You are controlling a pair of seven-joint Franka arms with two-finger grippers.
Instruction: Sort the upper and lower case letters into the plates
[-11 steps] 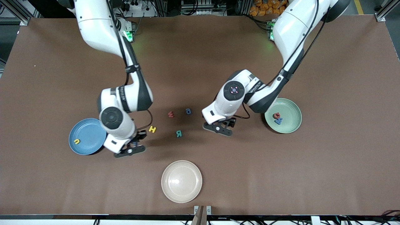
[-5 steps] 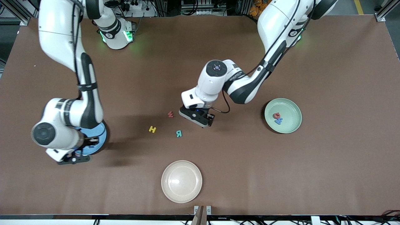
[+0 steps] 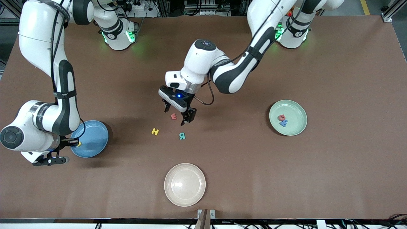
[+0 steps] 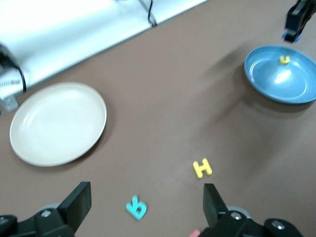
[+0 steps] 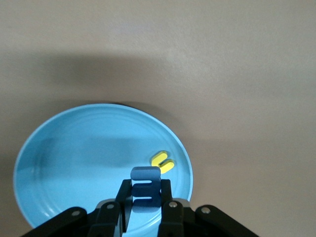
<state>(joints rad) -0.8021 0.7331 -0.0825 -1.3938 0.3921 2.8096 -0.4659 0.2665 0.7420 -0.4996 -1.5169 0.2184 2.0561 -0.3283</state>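
Brown table (image 3: pixel 334 178), left gripper (image 3: pixel 177 115) now over red w (image 3: pixel 173 116), blue letter gone

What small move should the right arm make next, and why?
Probably open the right gripper: it is shut on a blue letter over the blue plate, where a yellow letter lies. The left gripper hangs open over the red letter.

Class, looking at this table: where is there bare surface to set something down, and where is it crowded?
Bare brown table lies around the cream plate and from the green plate to the left arm's end. It is crowded mid-table, where the open left gripper hangs over the red letter, beside the yellow letter and teal letter.
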